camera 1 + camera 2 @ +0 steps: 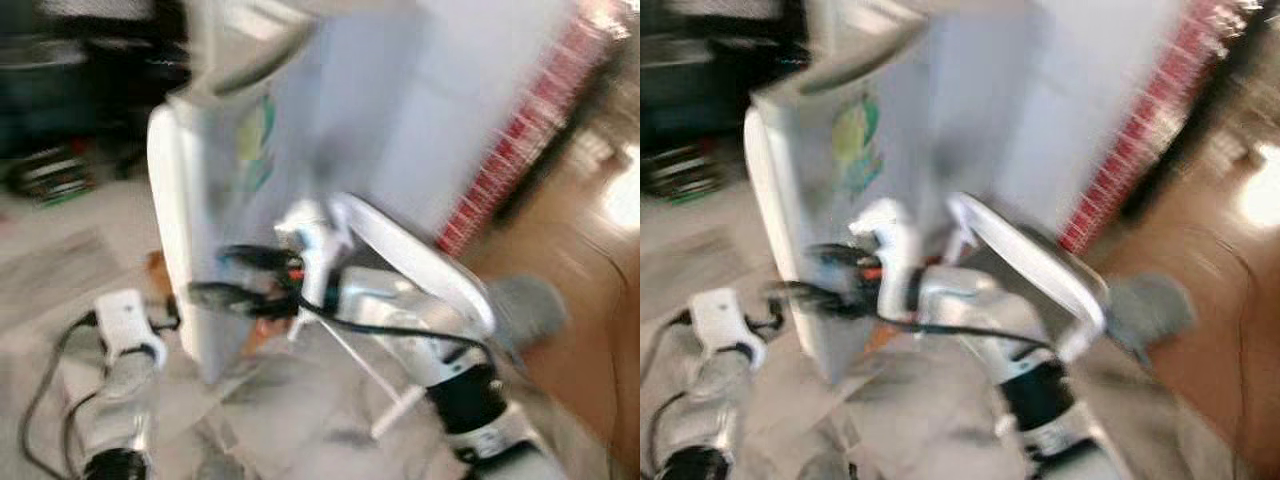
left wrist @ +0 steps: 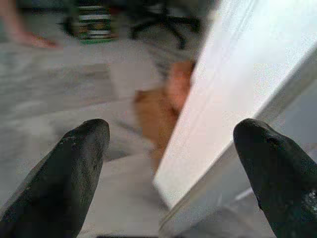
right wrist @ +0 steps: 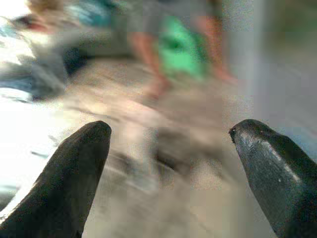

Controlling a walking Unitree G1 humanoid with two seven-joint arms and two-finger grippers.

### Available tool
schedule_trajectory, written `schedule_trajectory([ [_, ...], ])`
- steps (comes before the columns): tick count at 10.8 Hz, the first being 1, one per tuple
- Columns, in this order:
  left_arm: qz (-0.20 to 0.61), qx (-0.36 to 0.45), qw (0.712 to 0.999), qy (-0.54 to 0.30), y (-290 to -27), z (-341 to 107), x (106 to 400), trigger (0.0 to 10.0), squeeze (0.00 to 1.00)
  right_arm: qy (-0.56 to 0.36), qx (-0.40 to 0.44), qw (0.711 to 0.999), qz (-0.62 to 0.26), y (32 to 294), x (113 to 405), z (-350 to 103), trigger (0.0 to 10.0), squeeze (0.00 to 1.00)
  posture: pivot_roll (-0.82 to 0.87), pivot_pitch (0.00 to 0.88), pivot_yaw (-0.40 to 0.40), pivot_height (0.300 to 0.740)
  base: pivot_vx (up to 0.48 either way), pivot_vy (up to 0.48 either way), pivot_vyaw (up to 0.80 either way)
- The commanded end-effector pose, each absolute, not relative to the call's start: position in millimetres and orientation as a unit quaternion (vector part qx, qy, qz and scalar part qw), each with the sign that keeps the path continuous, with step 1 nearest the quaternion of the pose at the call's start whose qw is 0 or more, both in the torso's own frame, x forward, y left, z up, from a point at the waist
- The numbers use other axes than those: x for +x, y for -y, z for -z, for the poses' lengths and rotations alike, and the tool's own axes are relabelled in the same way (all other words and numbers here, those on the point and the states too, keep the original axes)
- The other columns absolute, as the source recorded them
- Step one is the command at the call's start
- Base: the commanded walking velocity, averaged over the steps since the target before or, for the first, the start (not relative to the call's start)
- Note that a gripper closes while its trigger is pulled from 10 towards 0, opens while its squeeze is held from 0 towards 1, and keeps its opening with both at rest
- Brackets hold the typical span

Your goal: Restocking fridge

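Observation:
Everything is blurred by motion. A white fridge [image 1: 230, 150] with a green sticker [image 1: 255, 135] stands just ahead, its pale door edge [image 2: 218, 114] close to me. My right gripper [image 1: 225, 277] reaches from the right to the fridge's lower front, fingers open with nothing between them; it is open in the right wrist view [image 3: 168, 144] too. My left arm [image 1: 125, 330] is low on the left. The left gripper [image 2: 171, 144] is open, and the door's lower corner lies between its fingers [image 2: 74, 168] in the wrist view.
An orange object [image 2: 163, 104] lies on the pale floor beside the fridge. A red strip with a white grid lines the right, by brown flooring and a grey bundle [image 1: 525, 300]. A printed box and a chair base [image 2: 158, 20] stand to the left. A person's foot [image 2: 29, 39] is nearby.

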State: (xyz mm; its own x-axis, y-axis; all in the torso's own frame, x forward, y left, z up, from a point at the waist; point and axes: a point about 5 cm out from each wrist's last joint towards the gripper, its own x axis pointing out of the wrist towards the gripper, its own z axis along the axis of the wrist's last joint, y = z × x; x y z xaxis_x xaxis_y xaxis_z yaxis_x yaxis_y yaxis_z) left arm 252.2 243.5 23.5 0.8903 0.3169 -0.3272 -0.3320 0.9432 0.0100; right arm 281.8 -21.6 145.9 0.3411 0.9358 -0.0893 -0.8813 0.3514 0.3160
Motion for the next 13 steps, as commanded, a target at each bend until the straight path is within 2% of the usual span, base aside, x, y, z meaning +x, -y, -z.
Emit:
schedule_trajectory([
  [1,-0.161,-0.02,0.972,-0.171,-242.5,-21.5,249.8,10.0,0.0,-0.136,0.053,0.881,-0.45,55.5,302.1,-121.5,10.0,0.0,0.18,0.0,-0.117,0.74,0.0,0.0,0.0],
  [3,-0.151,-0.017,0.973,-0.172,-238.7,-22.1,246.6,10.0,0.0,-0.128,0.018,0.943,-0.306,99.9,315.6,-113.9,10.0,0.0,0.17,0.003,-0.101,0.74,0.0,0.0,0.0],
  [4,-0.147,-0.009,0.973,-0.176,-235.7,-21.8,244.3,10.0,0.0,-0.119,0.028,0.965,-0.234,124.9,314.8,-111.4,10.0,0.0,0.16,0.0,-0.089,0.74,0.0,0.0,0.0],
  [6,-0.127,0.006,0.976,-0.177,-223.5,-19.5,238.1,10.0,0.0,-0.092,-0.006,0.99,-0.11,159.1,310.2,-96.0,10.0,0.0,0.16,0.0,-0.085,0.74,0.0,0.0,0.0],
  [7,-0.121,0.016,0.976,-0.178,-220.9,-18.2,234.7,10.0,0.0,-0.087,-0.032,0.994,-0.059,173.2,305.2,-89.5,10.0,0.0,0.15,0.0,-0.082,0.74,0.0,0.0,0.0],
  [9,-0.097,0.039,0.978,-0.179,-214.9,-17.3,237.1,10.0,0.0,-0.092,-0.035,0.994,-0.042,182.3,293.9,-75.4,10.0,0.0,0.13,0.0,-0.075,0.74,0.0,0.0,0.0],
  [11,-0.022,0.065,0.985,-0.161,-182.3,-23.1,255.8,10.0,0.0,-0.066,-0.025,0.997,0.013,199.7,277.6,-75.3,10.0,0.0,0.03,0.0,0.009,0.74,0.0,0.0,0.0],
  [13,0.045,0.082,0.984,-0.152,-156.2,-28.6,271.3,10.0,0.0,-0.049,-0.029,0.998,0.038,206.6,270.1,-77.5,10.0,0.0,-0.01,0.0,0.047,0.74,0.0,0.0,0.0],
])
